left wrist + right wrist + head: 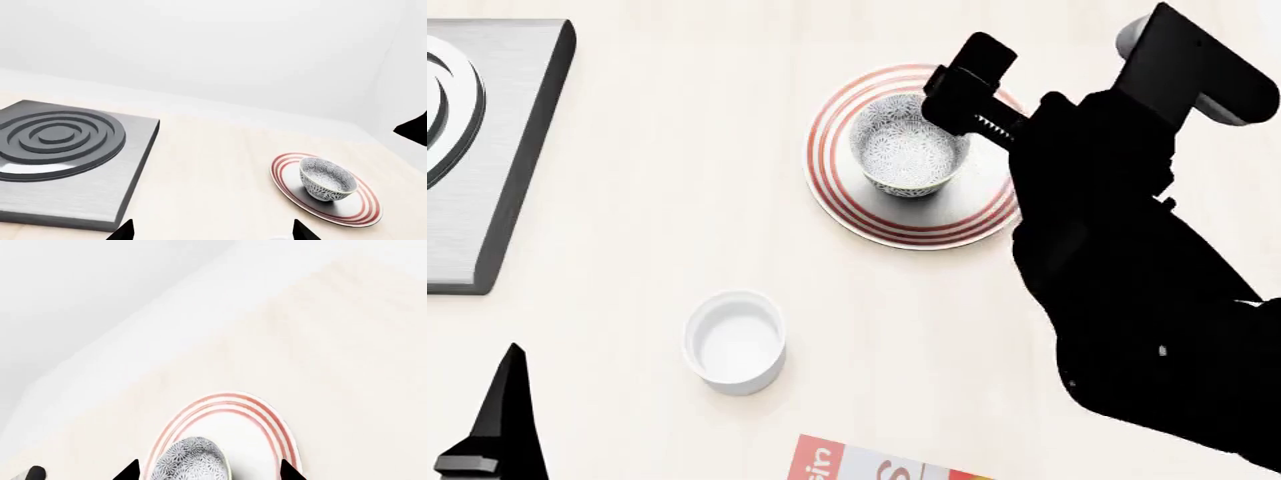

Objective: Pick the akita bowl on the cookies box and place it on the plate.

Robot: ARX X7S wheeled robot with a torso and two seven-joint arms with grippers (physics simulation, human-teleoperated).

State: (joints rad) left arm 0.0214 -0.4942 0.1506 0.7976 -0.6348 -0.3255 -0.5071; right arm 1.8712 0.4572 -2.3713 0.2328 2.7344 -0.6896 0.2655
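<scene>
One akita bowl [909,145] upright on plate [868,215], mid-worktop [694,200]; right claw [961,85] released, fingertips straddling bowl rim; left claw [210,232] spread, well apart; cookies box [874,465] near edge

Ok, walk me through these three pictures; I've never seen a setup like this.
It's a simulated two-armed robot. One picture looks down from its head; the other two come from cameras beside each gripper. On the pale table a speckled bowl sits on a red-ringed plate. Nearby are a white cup, a grey burner slab and a corner of the cookies box. The right gripper hangs by the bowl's rim with its fingers apart, holding nothing. The left gripper is also open, away from the bowl.
</scene>
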